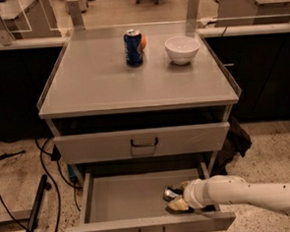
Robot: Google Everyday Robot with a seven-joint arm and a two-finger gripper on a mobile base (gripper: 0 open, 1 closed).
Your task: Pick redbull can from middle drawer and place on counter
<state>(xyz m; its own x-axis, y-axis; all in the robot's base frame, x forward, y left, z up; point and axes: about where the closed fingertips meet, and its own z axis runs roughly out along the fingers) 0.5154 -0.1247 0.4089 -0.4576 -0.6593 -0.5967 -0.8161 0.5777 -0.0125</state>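
The middle drawer (125, 198) is pulled open at the bottom of the grey cabinet. My gripper (175, 200) is down inside it at the right front, on the end of my white arm (248, 193), which reaches in from the right. A small shiny silver piece, seemingly the redbull can (169, 193), shows right at the gripper's tip; the gripper hides the rest of it. The counter (108, 81) is the broad grey top above.
A dark-blue soda can (133, 48) with a small orange thing (143, 41) behind it and a white bowl (182, 49) stand at the back of the counter. The upper drawer front (142, 142) is closed. Cables (44, 163) and a dark pole (35, 213) lie on the floor at left.
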